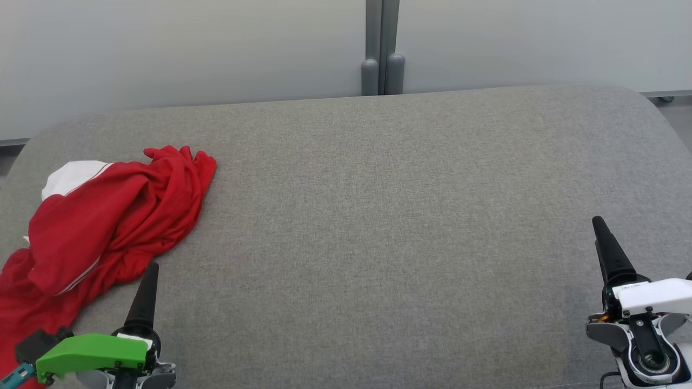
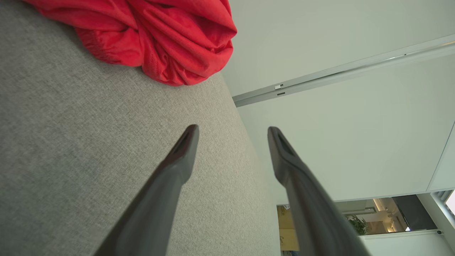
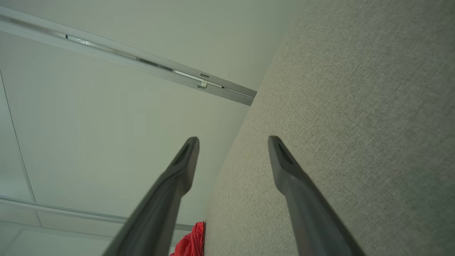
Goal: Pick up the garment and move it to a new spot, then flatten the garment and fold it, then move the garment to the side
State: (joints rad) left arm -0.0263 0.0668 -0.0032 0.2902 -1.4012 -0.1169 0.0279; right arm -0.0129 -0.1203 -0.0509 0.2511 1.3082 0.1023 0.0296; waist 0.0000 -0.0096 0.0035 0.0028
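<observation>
A grey fabric-covered bench (image 1: 378,216) is seen across most of the head view; behind it pale wall panels (image 1: 162,48) are placed, and a grey post (image 1: 383,48) is set between them.

The garment (image 1: 108,227) is found on the left part of the bench, close to its left edge; it is red, with a white part (image 1: 70,175) at the far side, and it is left in a crumpled heap, not flattened and not folded; its near-left portion is cut by the edge of the head view.

The left claw (image 2: 233,128) is held wide open and nothing is gripped by it; its fingers are pointed over the bare bench cloth, and the garment is seen beyond the tips, apart from them, in the left wrist view; in the head view one dark finger is seen just beside the near edge of the garment, under a green cover (image 1: 92,351).

The right claw (image 3: 233,138) is also opened wide and nothing is held in it; it is kept at the right side of the bench, well apart from the garment; a white cover (image 1: 657,294) is mounted at its wrist.
</observation>
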